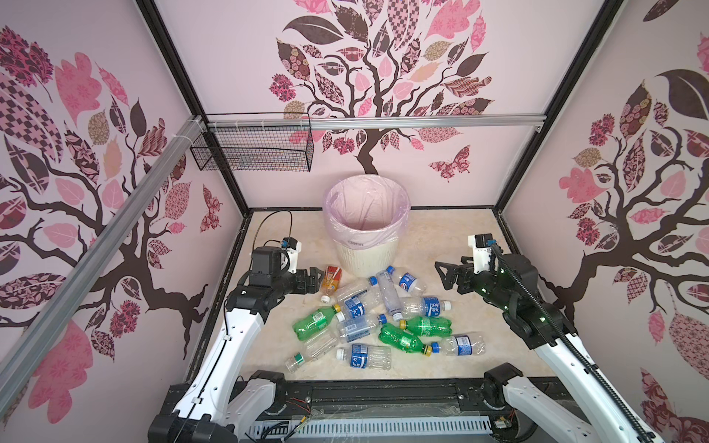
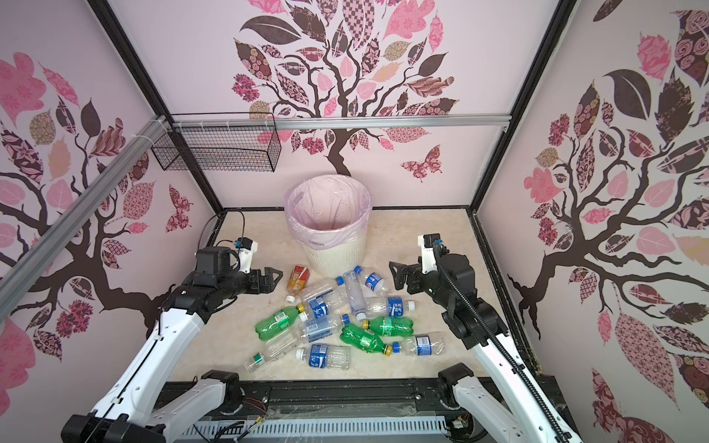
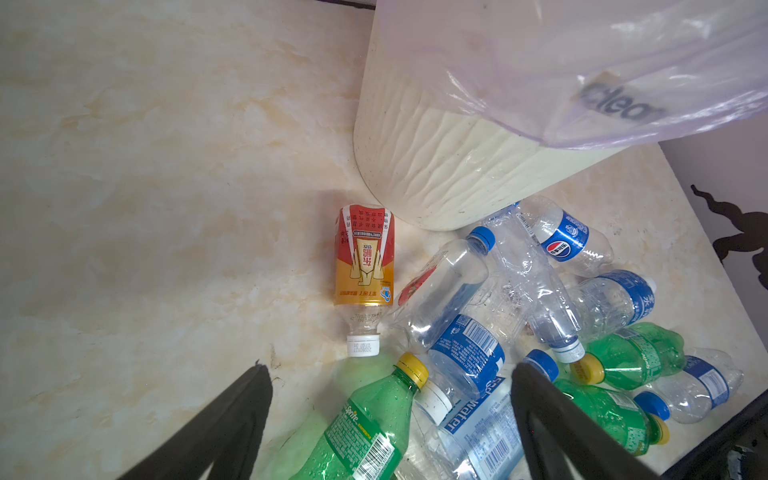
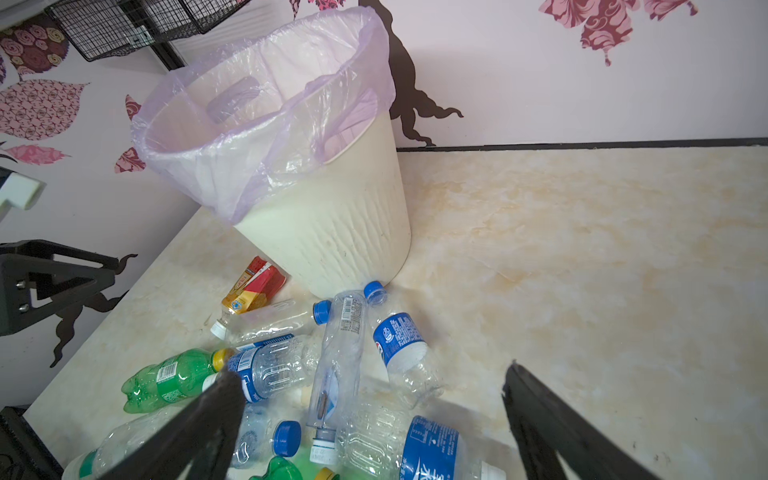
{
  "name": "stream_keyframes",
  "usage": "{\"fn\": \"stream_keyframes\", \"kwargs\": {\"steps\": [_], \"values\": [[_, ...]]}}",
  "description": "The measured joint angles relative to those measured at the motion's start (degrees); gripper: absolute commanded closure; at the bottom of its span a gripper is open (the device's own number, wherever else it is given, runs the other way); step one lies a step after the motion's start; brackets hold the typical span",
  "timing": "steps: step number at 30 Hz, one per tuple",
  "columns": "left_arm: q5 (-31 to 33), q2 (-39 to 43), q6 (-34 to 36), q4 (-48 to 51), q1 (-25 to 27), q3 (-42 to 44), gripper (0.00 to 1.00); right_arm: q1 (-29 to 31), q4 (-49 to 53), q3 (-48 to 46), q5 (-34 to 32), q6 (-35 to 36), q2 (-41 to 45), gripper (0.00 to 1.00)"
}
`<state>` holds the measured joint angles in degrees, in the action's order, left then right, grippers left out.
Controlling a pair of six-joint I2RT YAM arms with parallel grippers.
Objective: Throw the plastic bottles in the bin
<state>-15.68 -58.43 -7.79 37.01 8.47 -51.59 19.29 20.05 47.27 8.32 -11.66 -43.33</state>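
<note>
Left gripper: jaws wide apart, holding nothing, just beside the orange-labelled bottle. Right gripper: jaws wide apart, empty. The plastic bottles, 3 of them green, lie piled on the table directly in front of the bin.

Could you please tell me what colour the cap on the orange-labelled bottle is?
White. The cap of the orange-labelled bottle shows best in the left wrist view.

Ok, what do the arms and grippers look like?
Left arm and right arm: white lower links, black upper joints. Left gripper and right gripper: black, triangular fingers. Left carries a thin looped cable; right a ribbed black conduit and green lights.
</note>
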Motion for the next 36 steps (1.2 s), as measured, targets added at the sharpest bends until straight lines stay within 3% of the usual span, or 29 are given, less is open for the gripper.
{"fn": "stream_keyframes", "kwargs": {"steps": [7,12,21,36], "values": [[8.83,-8.48,-2.01,0.11,7.45,-1.90,0.08,0.00,-0.57,-3.23,1.40,-2.40,-0.02,0.01],[11.56,-13.79,-4.15,-2.62,7.91,-2.14,0.08,0.00,-2.36,-3.23,4.02,-4.24,0.85,0.00],[9.84,-21.11,-4.00,-12.44,7.93,-0.68,0.10,0.00,-2.71,-3.23,6.05,-5.22,1.46,0.00],[9.09,-34.75,-2.45,-18.67,7.34,-0.70,0.14,0.00,-1.88,-3.78,7.19,-6.38,4.55,0.00]]}}
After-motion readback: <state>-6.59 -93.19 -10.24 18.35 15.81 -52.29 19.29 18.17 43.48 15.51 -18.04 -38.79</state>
